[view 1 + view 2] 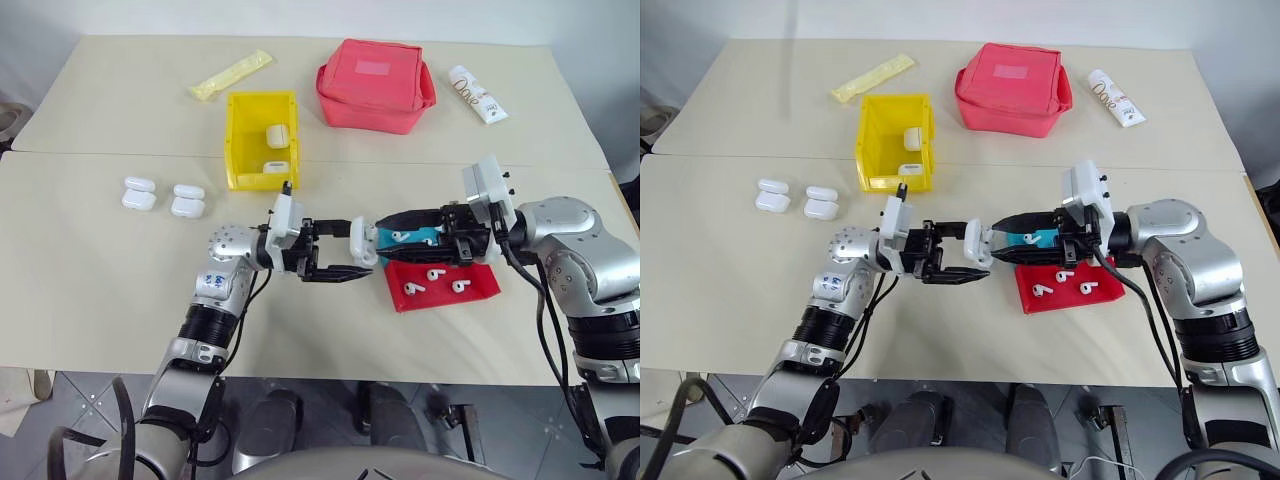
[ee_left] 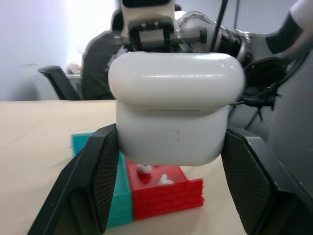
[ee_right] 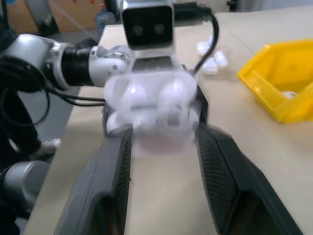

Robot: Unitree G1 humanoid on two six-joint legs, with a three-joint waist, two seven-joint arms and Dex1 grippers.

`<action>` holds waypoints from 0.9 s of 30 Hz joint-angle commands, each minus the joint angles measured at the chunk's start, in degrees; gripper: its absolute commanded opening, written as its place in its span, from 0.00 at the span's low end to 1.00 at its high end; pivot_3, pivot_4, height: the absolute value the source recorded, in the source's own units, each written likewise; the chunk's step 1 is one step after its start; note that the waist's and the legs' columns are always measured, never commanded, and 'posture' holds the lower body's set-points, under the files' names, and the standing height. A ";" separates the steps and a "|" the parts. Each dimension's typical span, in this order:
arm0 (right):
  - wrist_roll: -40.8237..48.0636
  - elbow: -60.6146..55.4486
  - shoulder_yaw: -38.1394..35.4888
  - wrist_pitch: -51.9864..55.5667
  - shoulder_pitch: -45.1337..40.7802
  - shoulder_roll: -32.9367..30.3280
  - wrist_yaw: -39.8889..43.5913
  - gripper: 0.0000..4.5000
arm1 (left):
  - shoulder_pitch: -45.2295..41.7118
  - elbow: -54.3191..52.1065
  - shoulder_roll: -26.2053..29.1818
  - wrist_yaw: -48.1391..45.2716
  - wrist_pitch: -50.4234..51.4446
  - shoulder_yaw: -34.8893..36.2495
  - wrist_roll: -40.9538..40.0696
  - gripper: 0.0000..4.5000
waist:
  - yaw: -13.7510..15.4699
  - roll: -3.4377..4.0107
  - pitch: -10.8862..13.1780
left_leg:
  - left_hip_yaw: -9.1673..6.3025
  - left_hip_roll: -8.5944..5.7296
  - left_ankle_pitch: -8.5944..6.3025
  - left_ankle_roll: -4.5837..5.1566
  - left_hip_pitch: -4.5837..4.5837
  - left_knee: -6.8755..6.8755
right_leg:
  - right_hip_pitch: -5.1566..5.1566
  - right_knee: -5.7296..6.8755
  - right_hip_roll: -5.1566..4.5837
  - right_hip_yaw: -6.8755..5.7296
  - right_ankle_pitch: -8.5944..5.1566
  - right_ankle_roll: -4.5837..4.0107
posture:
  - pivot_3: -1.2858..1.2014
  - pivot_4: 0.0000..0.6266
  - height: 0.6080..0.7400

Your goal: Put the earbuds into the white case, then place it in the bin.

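My left gripper [image 1: 352,250] is shut on a white case [image 1: 362,243], held above the table between the two arms. In the left wrist view the case [image 2: 173,122] sits clamped between both fingers. My right gripper [image 1: 382,243] points at the case from the other side. Its fingers [image 3: 115,166] stand apart, flanking the case [image 3: 151,110], where two rounded white earbuds [image 3: 132,93] appear, blurred. More earbuds [image 1: 435,274] lie in the red tray [image 1: 485,287], and one lies in the teal tray [image 1: 420,240]. The yellow bin [image 1: 237,140] stands behind the left arm.
Two white cases [image 1: 277,135] lie inside the bin. Two cases [image 1: 139,192] [image 1: 187,200] rest on the table to the left. A pink-red pouch [image 1: 375,85], a white tube [image 1: 477,94] and a yellow packet [image 1: 232,75] lie at the back.
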 commanded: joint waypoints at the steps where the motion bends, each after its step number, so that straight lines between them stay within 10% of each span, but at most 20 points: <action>1: -0.16 -0.59 -2.95 0.85 -0.02 -0.76 -1.90 0.45 | -1.52 -3.15 -0.14 0.10 -1.13 1.06 -2.04 0.62 | -0.12 0.08 0.01 | 0.01 -0.02 0.00 0.00 -0.02 0.00 | -0.02 0.01 -0.03 0.01 0.01 0.01 | 0.52 0.24 1.00; 14: 4.34 -15.42 -22.93 8.37 19.08 -6.38 -11.74 0.45 | -2.10 -0.65 0.56 0.79 -2.30 1.93 -1.86 0.62 | 0.47 0.07 0.01 | -0.03 -0.03 0.01 0.00 -0.09 -0.01 | -0.01 -0.01 -0.02 -0.05 0.02 0.02 | 0.52 0.24 1.00; 22: 9.30 -28.72 -48.24 9.41 44.87 -2.75 -13.49 0.97 | -2.43 2.20 2.58 0.28 -2.66 3.11 -1.63 0.62 | 0.83 0.06 0.01 | 0.03 -0.01 0.00 0.01 0.02 -0.02 | 0.08 -0.07 0.03 -0.02 0.04 0.05 | 0.52 0.24 1.00; 27: 11.32 -31.98 -56.18 7.39 55.26 0.82 -12.23 0.99 | -2.85 4.04 3.19 -0.47 -3.31 3.56 -1.69 0.62 | 1.07 0.05 0.02 | 0.09 -0.02 -0.02 0.07 0.09 -0.06 | 0.12 -0.15 0.04 0.05 0.04 0.07 | 0.52 0.24 1.00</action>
